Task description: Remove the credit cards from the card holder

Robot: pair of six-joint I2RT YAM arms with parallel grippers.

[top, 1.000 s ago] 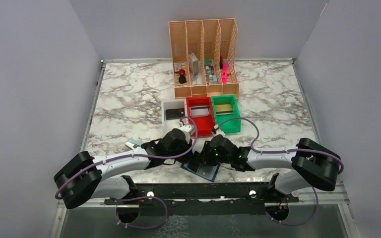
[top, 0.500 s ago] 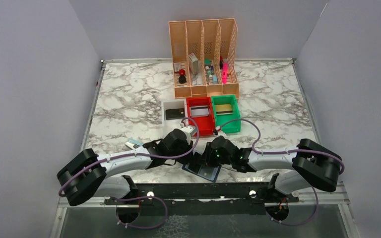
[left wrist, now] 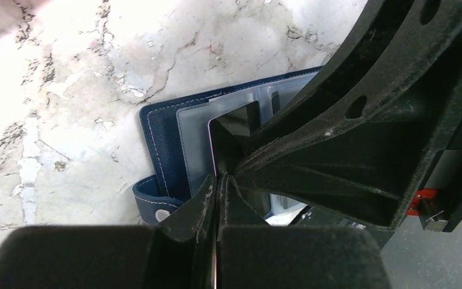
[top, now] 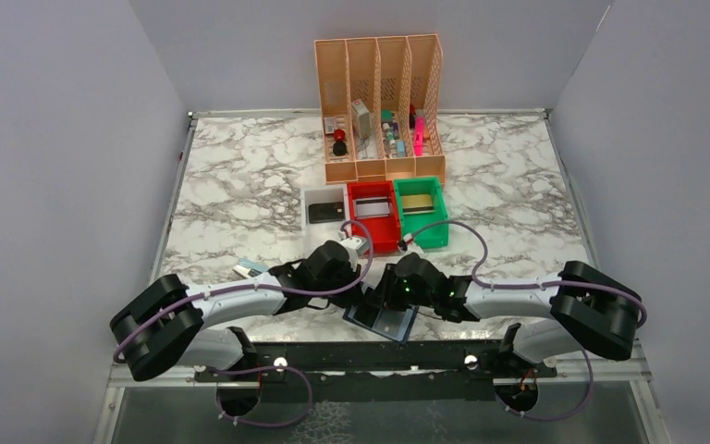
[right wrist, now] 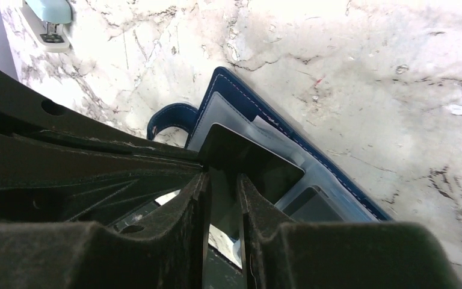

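Near edge of the marble tabletop (top: pixel 240 185): both claws meet over the navy card holder (left wrist: pixel 159 129), which lies open and flat beneath them. Left claw (left wrist: pixel 218 178) is pinched together on the edge of a black credit card (left wrist: pixel 236 123) that stands partly out of a greyish pocket. Right claw (right wrist: pixel 222 178) has its tips a little apart over the same card's face; contact unclear. A pale blue stapler (right wrist: pixel 48 24) lies well beyond the right claw.

The left gripper (left wrist: pixel 218 180) has pinched tight on the edge of the black credit card (left wrist: pixel 236 123) rising from the card holder (left wrist: pixel 159 129), and the left arm (top: pixel 240 300) has barely moved.
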